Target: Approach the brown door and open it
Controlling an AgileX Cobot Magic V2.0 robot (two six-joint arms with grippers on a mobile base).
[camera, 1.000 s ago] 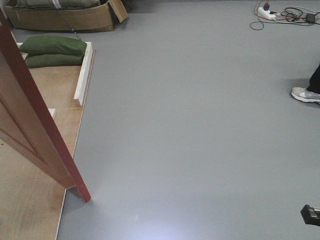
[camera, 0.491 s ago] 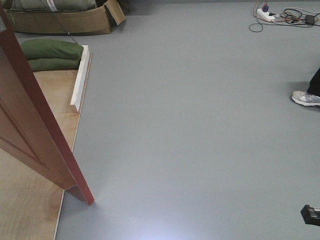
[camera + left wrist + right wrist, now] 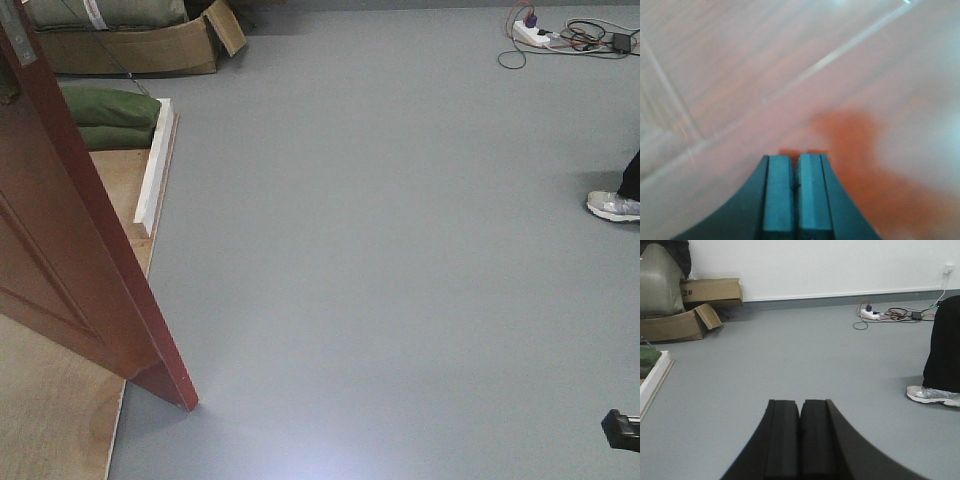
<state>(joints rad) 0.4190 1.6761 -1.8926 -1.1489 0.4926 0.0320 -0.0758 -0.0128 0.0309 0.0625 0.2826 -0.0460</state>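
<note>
Now | left tool (image 3: 795, 172) closed, facing brown door (image 3: 790, 75) closely

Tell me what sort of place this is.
Probably an indoor lab or test room, not a home. A free-standing brown door sits on a plywood base weighted with green sandbags; cardboard boxes and a power strip with loose cables lie on the bare grey floor.

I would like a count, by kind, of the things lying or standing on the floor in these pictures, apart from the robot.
Brown door: 1
Cardboard boxes: 2
Green sandbags: 2
White board: 1
Power strip: 1
Shoe: 1
Total: 8
</note>
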